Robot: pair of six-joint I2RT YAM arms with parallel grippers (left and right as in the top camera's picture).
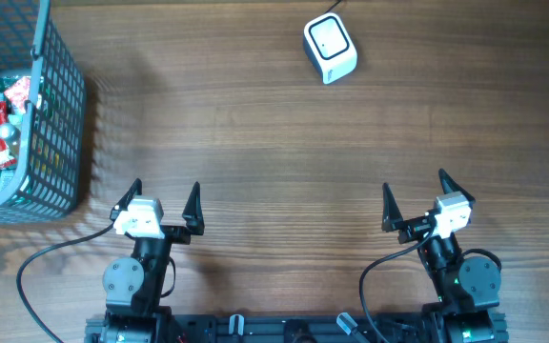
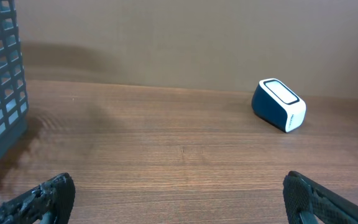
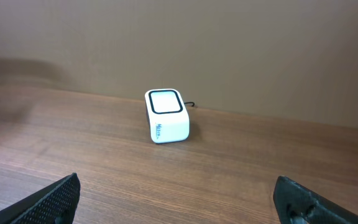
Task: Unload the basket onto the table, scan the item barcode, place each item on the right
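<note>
Overhead view: the left gripper (image 1: 164, 191) and right gripper (image 1: 415, 183) are hovering at the near edge, jaws spread, holding nothing. The item (image 1: 3, 124), possibly a snack packet, is lying in the basket (image 1: 65, 114) at far left. The barcode scanner (image 1: 330, 48) is sitting at the far edge. The task is just starting, and reaching into the basket looks like the next move.

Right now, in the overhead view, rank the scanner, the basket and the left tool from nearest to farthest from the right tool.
From the right tool:
1. Scanner, ahead and a little to its left.
2. Left tool, straight across on the left.
3. Basket, at the table's far left edge.
</note>
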